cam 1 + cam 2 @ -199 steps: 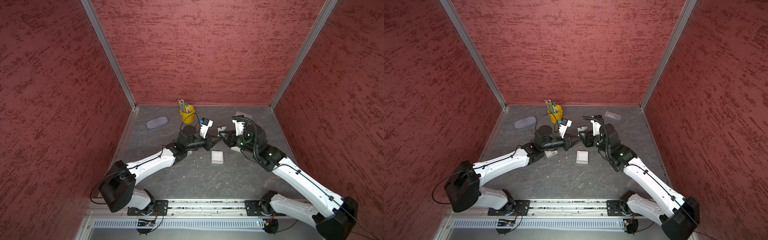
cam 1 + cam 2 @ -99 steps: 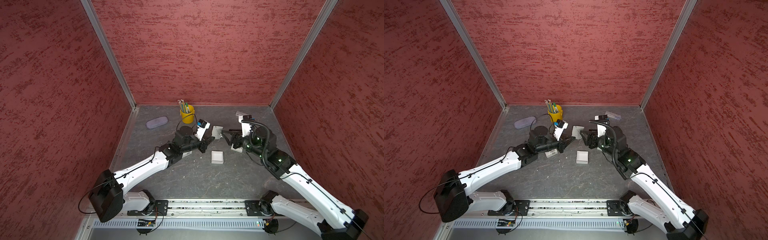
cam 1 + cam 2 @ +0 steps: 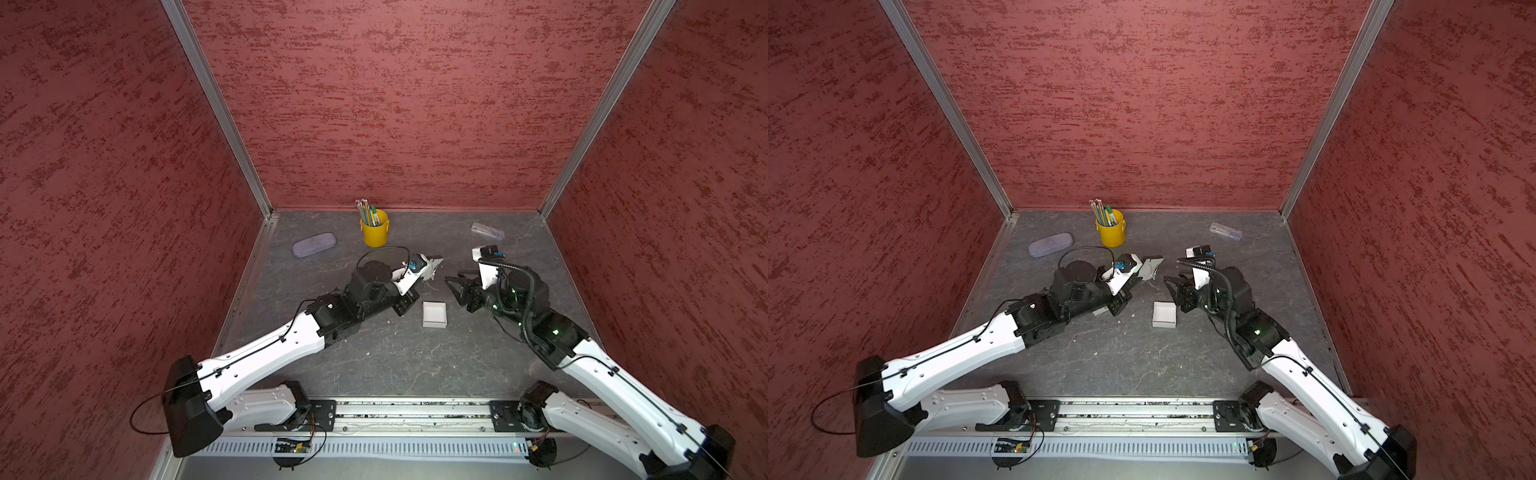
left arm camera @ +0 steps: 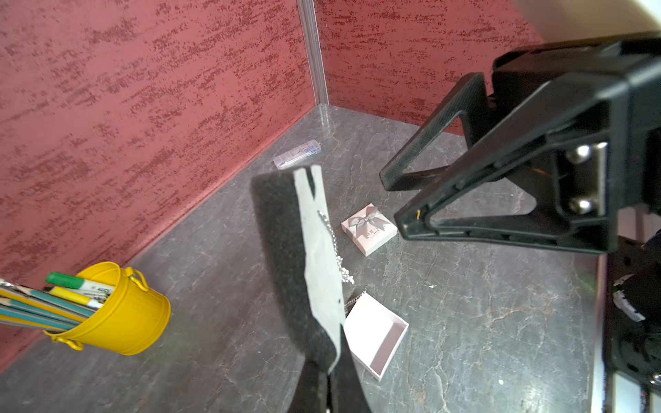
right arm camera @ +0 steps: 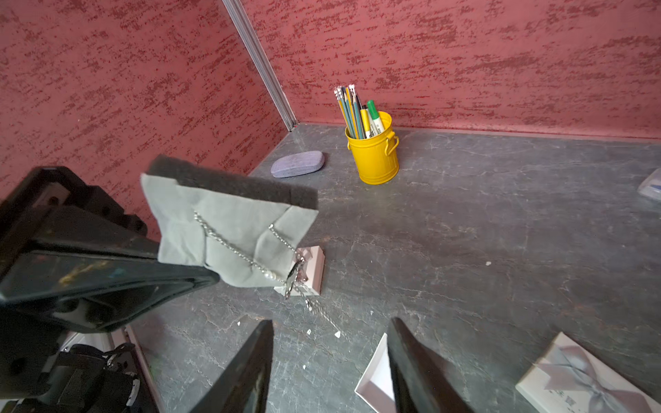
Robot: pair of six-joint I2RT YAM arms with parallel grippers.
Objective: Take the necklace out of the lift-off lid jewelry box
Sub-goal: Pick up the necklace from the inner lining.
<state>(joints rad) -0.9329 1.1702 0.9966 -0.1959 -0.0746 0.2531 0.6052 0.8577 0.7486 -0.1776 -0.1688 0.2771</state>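
1. We find the left gripper (image 4: 331, 370) raised above the table (image 3: 415, 361). Its jaws are pressed together on the lower edge of the insert pad (image 5: 229, 221), a black foam block faced with grey fabric.
2. We see the insert pad held clear of the table and tilted. In both top views it sits between the two arms.
3. We locate the necklace (image 5: 232, 246) on the pad's grey face. Its silver chain runs across the fabric, the pendant end hangs off the pad's lower edge, and a loose length of chain dangles below. We cannot tell whether that loose end touches the table.
4. We note that the necklace is outside the box base (image 3: 434, 313). The base rests on the table with its open side up, nearer the rail than the pad and between the two grippers.
5. We find the lid (image 4: 368, 229), pink with a grey bow, lying flat on the table near the base but apart from it.
6. We see the right gripper (image 5: 332, 321) pointed at the pad with its jaws spread, gripping nothing. It is near the dangling chain and not in contact with the pad.
7. In the right wrist view a second small pink box (image 5: 313, 271) shows behind the pad's lower corner, partly hidden.
8. Near the back wall, well apart from the work, stand a yellow bucket (image 3: 374, 230) of pencils and markers, a purple case (image 3: 313, 244) and a clear plastic case (image 3: 487, 230).
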